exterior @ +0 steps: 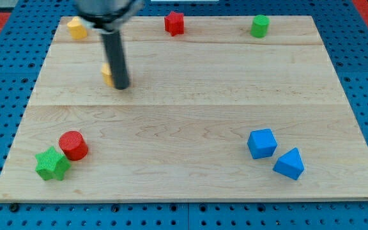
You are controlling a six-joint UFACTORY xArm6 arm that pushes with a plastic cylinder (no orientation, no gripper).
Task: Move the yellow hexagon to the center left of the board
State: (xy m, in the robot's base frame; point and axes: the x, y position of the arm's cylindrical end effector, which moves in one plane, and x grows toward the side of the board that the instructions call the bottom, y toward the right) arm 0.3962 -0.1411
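Observation:
A yellow block, mostly hidden behind my rod, sits in the upper left part of the wooden board; its shape cannot be made out. My tip rests on the board just right of and touching or almost touching that block. A second yellow block lies at the board's top left corner, partly hidden by the arm.
A red block and a green block sit along the top edge. A red cylinder touches a green star at bottom left. A blue cube and a blue block lie at bottom right.

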